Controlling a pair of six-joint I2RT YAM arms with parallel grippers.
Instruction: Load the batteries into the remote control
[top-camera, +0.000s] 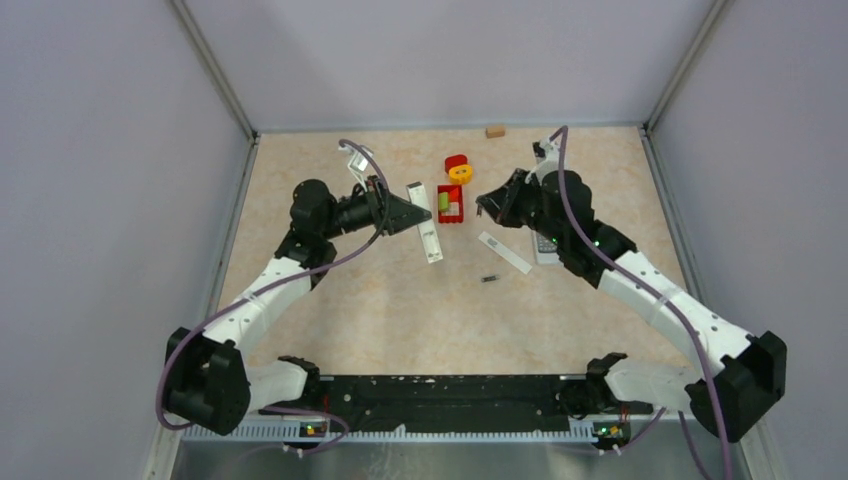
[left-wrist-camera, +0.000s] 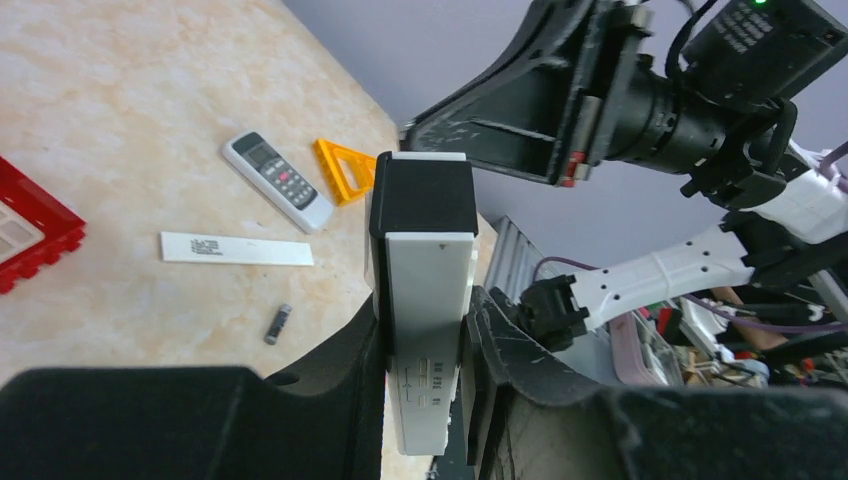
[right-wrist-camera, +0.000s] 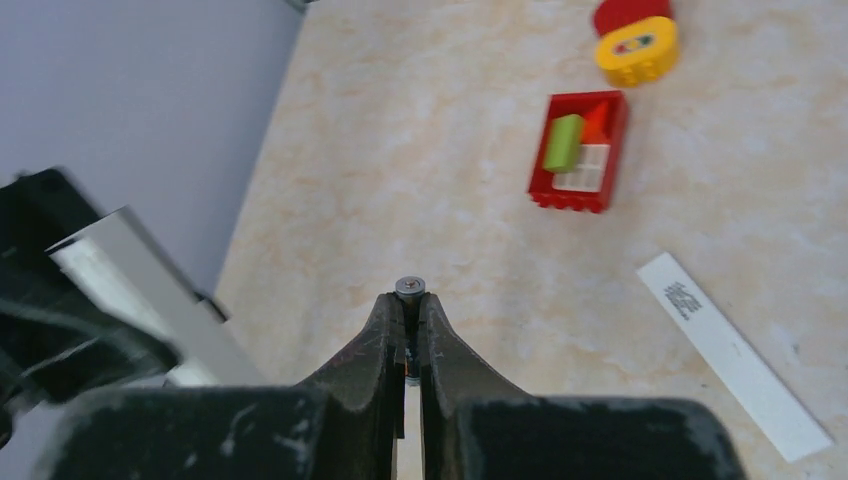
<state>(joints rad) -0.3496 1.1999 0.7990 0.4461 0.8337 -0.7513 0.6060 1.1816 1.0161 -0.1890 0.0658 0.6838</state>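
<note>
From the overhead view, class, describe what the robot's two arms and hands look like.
Both the left arm and right arm have white link shells with black joints. A purple cable runs along each. The left hand and right hand are black, tapering to two fingers.

Task objects. The remote control (left-wrist-camera: 430, 290) is a slim white bar with a black band across its far end. It is clamped by its long sides between the fingers of the left gripper (top-camera: 405, 212) and held above the tabletop (top-camera: 380, 300), its long axis running crosswise to the gripper. The held battery (right-wrist-camera: 409, 287) is a tiny cylinder pinched at the tips of the right gripper (right-wrist-camera: 408, 318), its metal end cap showing above the closed fingertips. The loose battery (top-camera: 489, 278) is small and dark, lying on its side on the beige tabletop, well apart from the remote control
</note>
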